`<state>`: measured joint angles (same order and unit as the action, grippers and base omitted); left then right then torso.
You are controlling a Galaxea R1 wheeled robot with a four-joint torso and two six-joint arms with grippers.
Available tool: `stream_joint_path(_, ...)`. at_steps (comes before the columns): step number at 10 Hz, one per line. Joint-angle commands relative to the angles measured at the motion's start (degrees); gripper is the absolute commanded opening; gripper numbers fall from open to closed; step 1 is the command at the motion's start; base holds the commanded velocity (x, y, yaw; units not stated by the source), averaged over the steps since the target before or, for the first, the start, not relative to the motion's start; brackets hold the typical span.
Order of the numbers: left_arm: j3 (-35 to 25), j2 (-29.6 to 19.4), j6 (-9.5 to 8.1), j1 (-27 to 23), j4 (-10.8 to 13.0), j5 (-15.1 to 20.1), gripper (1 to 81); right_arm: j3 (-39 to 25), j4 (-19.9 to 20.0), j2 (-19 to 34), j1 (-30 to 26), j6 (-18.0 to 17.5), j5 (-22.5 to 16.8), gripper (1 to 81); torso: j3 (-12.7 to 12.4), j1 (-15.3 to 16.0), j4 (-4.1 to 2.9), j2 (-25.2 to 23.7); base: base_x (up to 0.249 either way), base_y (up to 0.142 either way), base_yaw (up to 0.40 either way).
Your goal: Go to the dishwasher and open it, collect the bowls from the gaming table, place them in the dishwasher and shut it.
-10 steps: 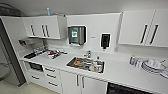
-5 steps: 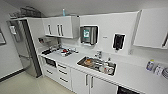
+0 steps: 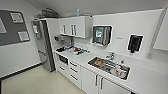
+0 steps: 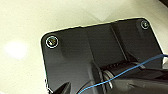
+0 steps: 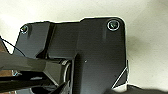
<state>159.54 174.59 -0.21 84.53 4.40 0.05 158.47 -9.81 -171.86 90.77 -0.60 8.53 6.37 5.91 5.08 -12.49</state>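
Pale floor (image 3: pixel 37 81) open at 7–8 o'clock, passage toward steel fridge (image 3: pixel 42 45) at 9–10. White counter (image 3: pixel 85 58) blocks 12–4, fronted by drawers (image 3: pixel 71 71) and cabinet doors (image 3: pixel 93 81). Sink (image 3: pixel 108 67) holds dishes. Wall cabinets (image 3: pixel 73 26) overhang counter at 11–12.

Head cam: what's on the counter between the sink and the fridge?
In the head view, between the sink and the fridge the white counter carries a small clutter of red and dark items, too blurred to identify.

No writing is legible; the green label (image 3: pixel 99 33) on the paper-towel dispenser (image 3: pixel 102 35) and the papers (image 3: pixel 17 17) on the dark noticeboard (image 3: pixel 12 27) are too blurred to read.
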Motion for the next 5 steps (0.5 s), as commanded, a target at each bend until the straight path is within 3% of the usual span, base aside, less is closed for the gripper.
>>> stream_joint_path(1,0.16,-0.12,0.11,-3.09,-0.18,2.68,81.1,0.6,0.41,0.27,-2.65,0.16,-2.64,81.1,0.02,0.0,0.0,0.0,0.0,0.0,0.365)
stream_joint_path(5,0.25,-0.21,0.21,-3.09,-0.09,2.68,81.1,0.79,0.41,0.27,-2.65,0.16,-2.64,81.1,0.0,0.0,0.0,0.0,0.0,0.0,0.365)
